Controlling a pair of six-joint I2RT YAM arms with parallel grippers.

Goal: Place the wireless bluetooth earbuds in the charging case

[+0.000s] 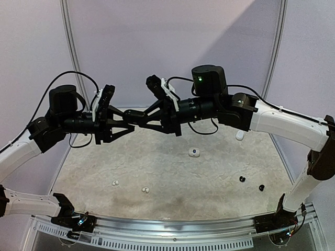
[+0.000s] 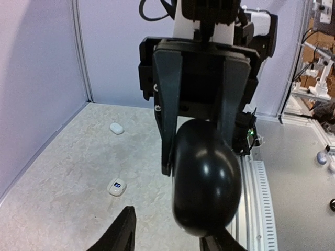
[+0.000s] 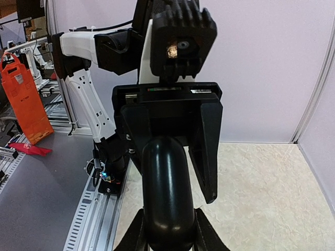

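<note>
The right gripper (image 1: 139, 122) pinches the black case (image 1: 135, 115), both fingers pressed tight against its sides, high above the table (image 1: 172, 172). The left gripper (image 1: 131, 123) meets it tip to tip with its fingers spread. One finger (image 2: 225, 246) sits just beside the case, contact unclear, and the other (image 2: 123, 232) stands apart. Far below the claws, the white earbuds (image 1: 114, 183) lie under the left one, toward the near rail (image 1: 172, 226). The black earbuds (image 1: 242, 179) lie well off to the right arm's side. Two white cases (image 1: 193, 152) rest below the right arm. Open air surrounds both claws, and the back wall (image 1: 157, 42) stands behind them.
</note>
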